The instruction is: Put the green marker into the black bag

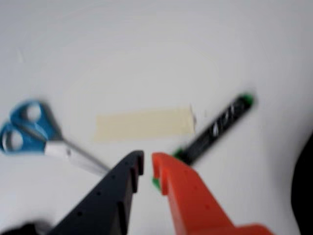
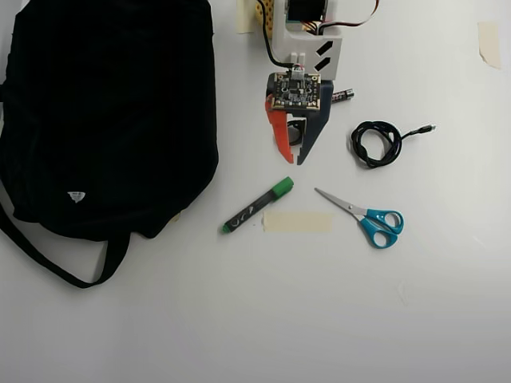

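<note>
The green marker (image 2: pixel 257 206) lies slanted on the white table, its green cap up and right, just right of the black bag (image 2: pixel 104 112). My gripper (image 2: pixel 295 162), with one orange and one dark blue finger, hovers a little above and right of the cap. Its jaws are a narrow gap apart and hold nothing. In the wrist view the gripper (image 1: pixel 147 164) points at the table, and the marker (image 1: pixel 220 125) runs from behind the orange finger (image 1: pixel 190 196) up to the right. The wrist view is blurred.
Blue-handled scissors (image 2: pixel 371 219) lie right of a beige tape strip (image 2: pixel 297 222); both also show in the wrist view, the scissors (image 1: pixel 34 132) and the tape (image 1: pixel 144 123). A coiled black cable (image 2: pixel 375 144) and a small battery (image 2: pixel 343 95) lie right of the arm.
</note>
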You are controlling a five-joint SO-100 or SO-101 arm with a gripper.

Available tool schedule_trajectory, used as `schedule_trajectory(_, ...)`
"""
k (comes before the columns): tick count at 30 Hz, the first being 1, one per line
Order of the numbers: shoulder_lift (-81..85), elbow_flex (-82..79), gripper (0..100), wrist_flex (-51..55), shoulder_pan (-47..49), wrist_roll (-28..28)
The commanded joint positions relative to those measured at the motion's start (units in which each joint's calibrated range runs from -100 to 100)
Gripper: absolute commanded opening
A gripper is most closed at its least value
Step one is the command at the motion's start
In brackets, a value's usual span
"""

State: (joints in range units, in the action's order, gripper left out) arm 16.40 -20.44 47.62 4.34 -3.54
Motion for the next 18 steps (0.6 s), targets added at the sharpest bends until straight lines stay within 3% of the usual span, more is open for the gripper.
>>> schedule_trajectory(1, -5.4, 12.4, 2, -0.8, -0.1, -0.2)
schedule_trajectory(9, -18.5, 31.5, 2, -7.3, -0.4, -0.1)
schedule_trajectory(18, -23.9, 29.6, 2, -25.0, -1.0, -0.3)
